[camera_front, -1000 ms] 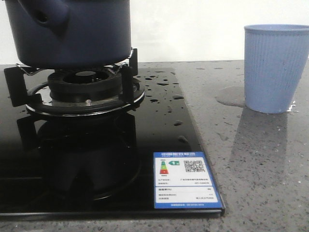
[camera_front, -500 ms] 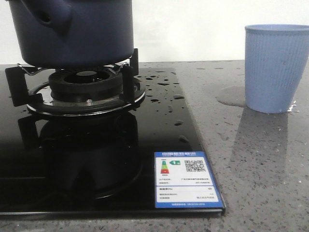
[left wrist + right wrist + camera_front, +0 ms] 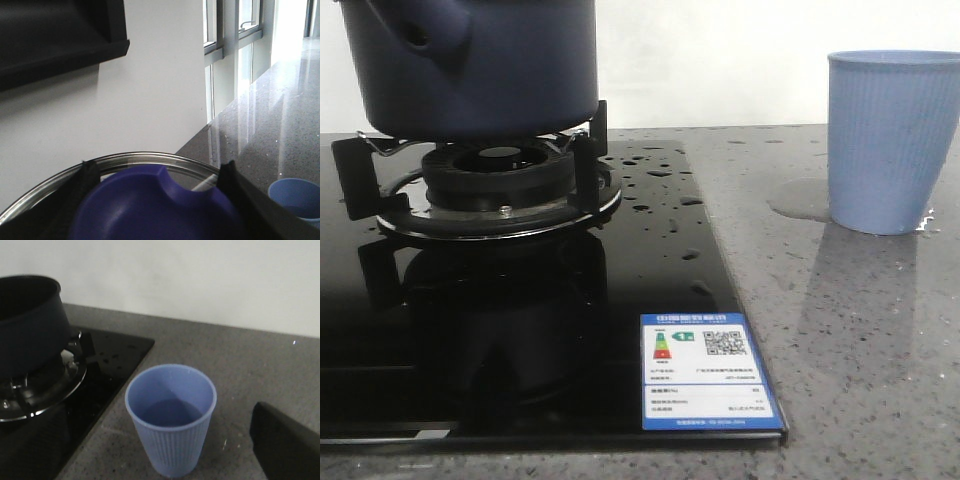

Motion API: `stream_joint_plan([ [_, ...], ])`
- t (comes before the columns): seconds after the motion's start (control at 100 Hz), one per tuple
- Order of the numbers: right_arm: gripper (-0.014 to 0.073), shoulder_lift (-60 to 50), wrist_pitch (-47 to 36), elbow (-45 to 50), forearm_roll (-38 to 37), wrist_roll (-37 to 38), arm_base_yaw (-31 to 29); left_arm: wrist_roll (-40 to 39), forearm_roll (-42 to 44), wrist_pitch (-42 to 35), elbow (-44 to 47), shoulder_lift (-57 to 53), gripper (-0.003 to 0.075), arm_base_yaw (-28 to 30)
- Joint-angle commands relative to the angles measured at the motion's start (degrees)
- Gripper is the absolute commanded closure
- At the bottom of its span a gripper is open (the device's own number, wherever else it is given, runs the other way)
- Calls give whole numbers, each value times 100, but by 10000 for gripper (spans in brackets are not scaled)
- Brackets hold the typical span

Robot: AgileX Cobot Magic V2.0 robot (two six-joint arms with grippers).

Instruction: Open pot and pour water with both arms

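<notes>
The dark navy pot [image 3: 490, 70] sits on the gas burner with its stub handle [image 3: 420, 35] facing the front view. In the right wrist view the pot [image 3: 30, 325] stands uncovered. My left gripper [image 3: 157, 167] is shut on the blue knob [image 3: 150, 205] of a glass lid [image 3: 135, 159], held up against the wall. Water lies as droplets [image 3: 660, 172] on the stove glass and as a puddle [image 3: 798, 200] beside the light blue ribbed cup [image 3: 890, 140]. My right gripper [image 3: 165, 440] is open just in front of the cup [image 3: 172, 450]. Both of its fingers [image 3: 285, 445] show.
The black glass stove [image 3: 520, 330] carries the burner grate [image 3: 500, 190] and a blue-white label [image 3: 708, 385] at its front corner. Grey speckled counter [image 3: 850, 340] runs to the right. The cup holds some liquid [image 3: 170, 412]. A white wall stands behind.
The front view has shifted by a few pixels. The pot and the cup keep their places.
</notes>
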Motion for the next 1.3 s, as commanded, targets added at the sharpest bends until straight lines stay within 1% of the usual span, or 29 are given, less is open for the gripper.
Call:
stream_joint_plan([
  [0.0,-59,101,-264,14,187,-55,11,-56,-483,12,-220,-279,498,9],
  [0.21,-59,106,-222,60,196,-55,11,-170,-493,-99,-220,-213,498,9],
  [0.32,-59,106,-185,75,82,-55,11,-217,-493,-162,-220,-252,498,9],
  [0.41,-59,106,-208,165,83,-55,11,-446,-502,-162,-220,-265,498,9],
  [0.5,-59,106,-286,379,83,-203,11,-627,-502,-151,-220,-265,498,9],
  [0.56,-59,106,-363,547,232,-354,43,-626,-502,-111,-220,-265,498,9],
  [0.6,-59,106,-475,635,411,-507,129,-626,-502,-100,-220,-265,498,9],
  [0.68,-59,106,-747,715,801,-1148,346,-626,-528,-100,-220,-265,498,9],
  [0.75,-59,184,-1181,731,1022,-1477,556,-626,-528,-100,-220,-265,498,9],
  [0.8,-59,294,-1523,731,1022,-1482,703,-626,-528,-100,-220,-265,498,9],
  [0.87,-59,505,-1798,731,1078,-1482,879,-626,-528,-100,-220,-265,498,9],
  [1.06,-59,1161,-2193,731,1326,-1482,1413,-626,-528,-100,-220,-265,498,9],
  [1.22,-59,1506,-3043,731,1386,-1472,1915,-626,-528,-100,-220,-265,498,9],
  [1.29,-59,1609,-3291,720,1386,-1471,2119,-626,-528,-100,-220,-265,498,9],
])
